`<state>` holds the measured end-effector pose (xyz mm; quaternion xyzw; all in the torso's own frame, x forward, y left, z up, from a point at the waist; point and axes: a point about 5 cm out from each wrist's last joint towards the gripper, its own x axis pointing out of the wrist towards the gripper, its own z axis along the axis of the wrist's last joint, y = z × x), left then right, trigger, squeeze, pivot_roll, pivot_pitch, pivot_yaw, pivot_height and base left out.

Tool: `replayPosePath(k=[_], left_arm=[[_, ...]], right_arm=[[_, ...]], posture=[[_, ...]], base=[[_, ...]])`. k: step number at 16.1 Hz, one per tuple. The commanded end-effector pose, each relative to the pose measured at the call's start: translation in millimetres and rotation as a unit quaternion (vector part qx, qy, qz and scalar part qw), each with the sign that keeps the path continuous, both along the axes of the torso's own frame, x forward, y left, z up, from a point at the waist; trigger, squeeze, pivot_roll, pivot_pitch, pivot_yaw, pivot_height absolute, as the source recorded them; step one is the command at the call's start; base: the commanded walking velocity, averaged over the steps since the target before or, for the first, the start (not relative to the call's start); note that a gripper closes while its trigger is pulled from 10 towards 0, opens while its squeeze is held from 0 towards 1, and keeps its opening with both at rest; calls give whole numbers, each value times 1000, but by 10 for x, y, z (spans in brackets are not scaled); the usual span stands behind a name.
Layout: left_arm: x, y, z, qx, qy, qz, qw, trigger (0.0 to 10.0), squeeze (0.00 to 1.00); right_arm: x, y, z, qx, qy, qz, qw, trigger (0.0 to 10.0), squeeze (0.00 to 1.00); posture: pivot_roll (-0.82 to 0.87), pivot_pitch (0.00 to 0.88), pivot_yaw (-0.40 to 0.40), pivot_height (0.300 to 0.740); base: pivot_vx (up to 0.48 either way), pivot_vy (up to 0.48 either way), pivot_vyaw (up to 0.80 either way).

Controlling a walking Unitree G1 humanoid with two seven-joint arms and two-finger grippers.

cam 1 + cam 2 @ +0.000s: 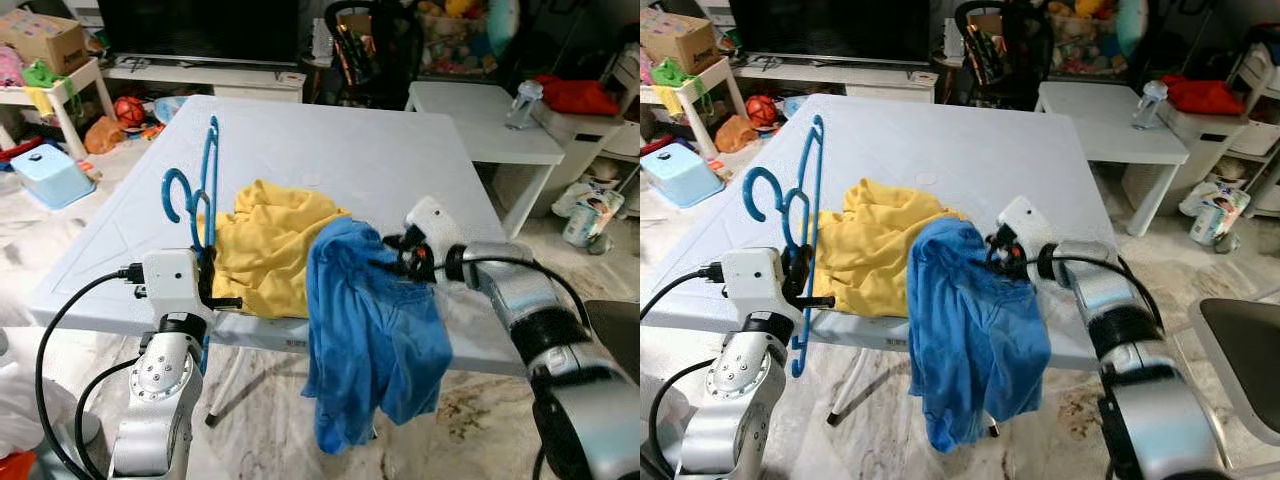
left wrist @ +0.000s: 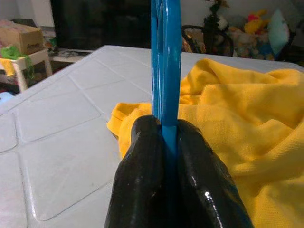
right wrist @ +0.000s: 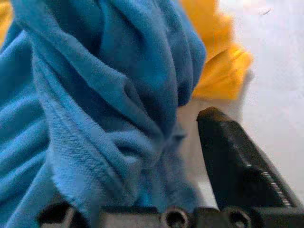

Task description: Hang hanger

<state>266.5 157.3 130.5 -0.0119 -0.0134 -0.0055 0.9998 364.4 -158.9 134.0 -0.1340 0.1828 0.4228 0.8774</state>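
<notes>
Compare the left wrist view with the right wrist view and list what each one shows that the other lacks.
Left wrist view alone: the left gripper shut on the blue hanger, which rises upright from its black fingers, plus the TV stand and cardboard box beyond.

Right wrist view alone: the blue garment bunched against the right gripper, one black finger beside the cloth.

Both: the yellow garment on the white table.

Left gripper clamped, level at near-left edge; right gripper cloth-wrapped, forearm angled inward.
</notes>
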Motion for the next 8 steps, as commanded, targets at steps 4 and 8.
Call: replayPosePath(k=[4, 8], left_arm=[[-33, -56, -115, -8, 34, -26, 999, 10000, 0], [-18, -127, -111, -14, 36, -49, 998, 10000, 0]], right_arm=[[-160, -218, -41, -17, 40, 39, 998, 10000, 1000], [-212, -328, 62, -20, 48, 59, 997, 10000, 1000]], posture=[[28, 0, -54, 740], [22, 0, -51, 740]], base=[[0, 0, 0], [0, 0, 0]])
